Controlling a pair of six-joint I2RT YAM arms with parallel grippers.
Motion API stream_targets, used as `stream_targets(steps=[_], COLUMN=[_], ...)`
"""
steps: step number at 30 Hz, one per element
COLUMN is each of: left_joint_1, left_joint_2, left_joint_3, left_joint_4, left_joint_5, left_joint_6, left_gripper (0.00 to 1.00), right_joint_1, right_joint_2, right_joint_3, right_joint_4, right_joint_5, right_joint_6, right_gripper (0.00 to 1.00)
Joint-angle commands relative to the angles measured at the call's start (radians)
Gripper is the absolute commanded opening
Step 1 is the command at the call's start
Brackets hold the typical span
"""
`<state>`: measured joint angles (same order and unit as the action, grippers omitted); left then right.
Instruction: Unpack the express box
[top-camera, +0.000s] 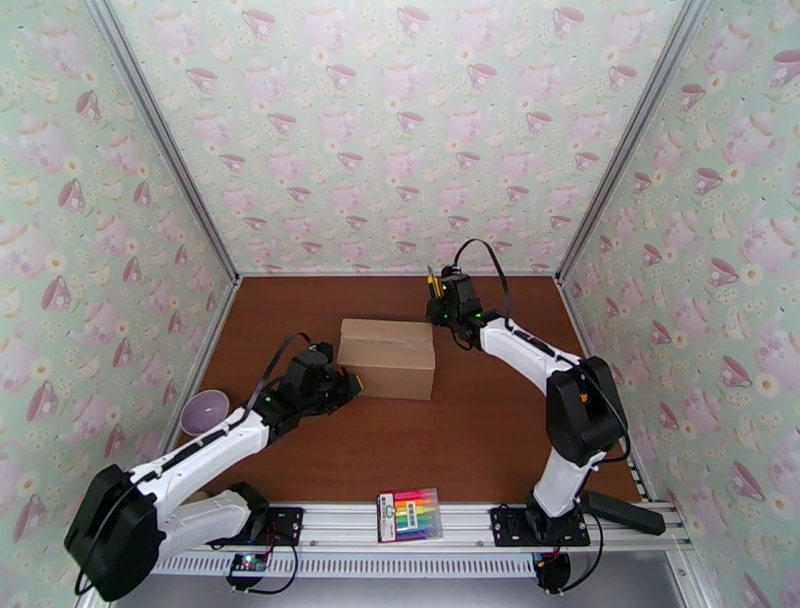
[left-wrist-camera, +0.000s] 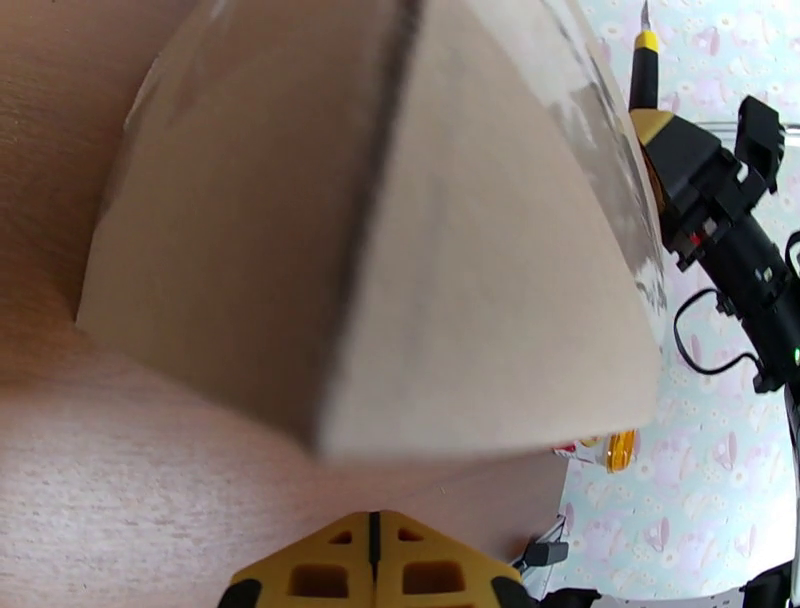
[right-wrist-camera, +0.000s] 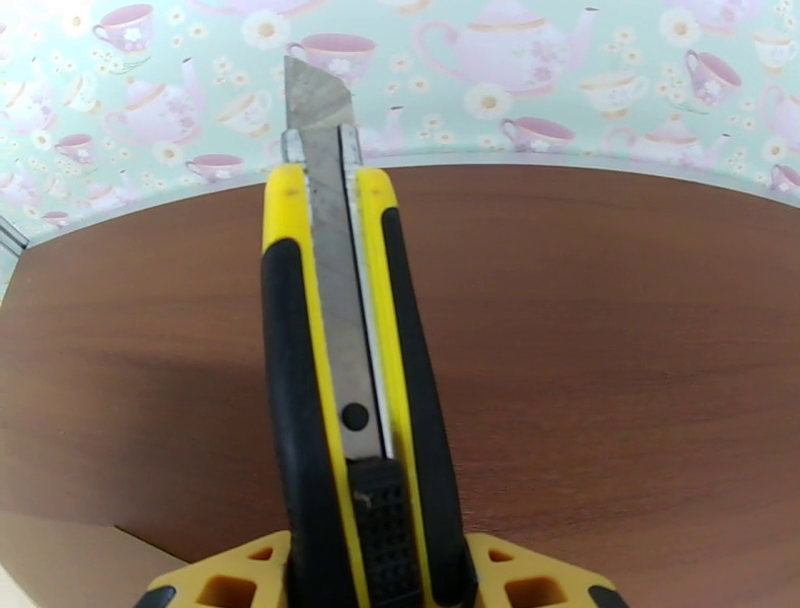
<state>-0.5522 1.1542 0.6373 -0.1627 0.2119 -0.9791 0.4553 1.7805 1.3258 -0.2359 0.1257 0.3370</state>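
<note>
Centrally on the table (top-camera: 480, 440) sits the closed express box (top-camera: 387, 357), its near-left corner just ahead of the left gripper (top-camera: 350, 382), jaws together, its far-right corner near the right gripper (top-camera: 438, 300), clamped on a yellow utility knife (right-wrist-camera: 345, 400).

The white-and-black left arm (top-camera: 200, 455) stretches low from the near left toward the centre, the yellow-fingered left gripper (top-camera: 350, 381) with fingers pressed together. The right arm (top-camera: 520, 345) bends far and leftward, the right gripper (top-camera: 438, 300) clamped on a yellow-and-black utility knife (right-wrist-camera: 340, 380), blade upright.

Marker pack (top-camera: 409, 514) — lilac bowl (top-camera: 204, 411) — utility knife (right-wrist-camera: 340, 350)
</note>
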Motion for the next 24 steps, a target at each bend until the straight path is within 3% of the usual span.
stream_targets(steps=[1,17,24], left_joint_1=[0.026,0.13,0.162], left_joint_2=[0.013,0.129,0.174], left_joint_3=[0.041,0.109,0.145], left_joint_4=[0.023,0.044,0.027], left_joint_5=[-0.009,-0.039,-0.022], left_joint_6=[0.031,0.115,0.163], left_gripper=[0.0,0.0,0.0], right_joint_1=[0.024,0.108,0.109], right_joint_2=[-0.049,-0.246,-0.329], right_joint_3=[-0.048,-0.283,-0.28], right_joint_4=[0.017,0.006,-0.113], right_joint_5=[-0.019,0.056,0.122], right_joint_6=[0.024,0.156,0.115], right_gripper=[0.0,0.0,0.0])
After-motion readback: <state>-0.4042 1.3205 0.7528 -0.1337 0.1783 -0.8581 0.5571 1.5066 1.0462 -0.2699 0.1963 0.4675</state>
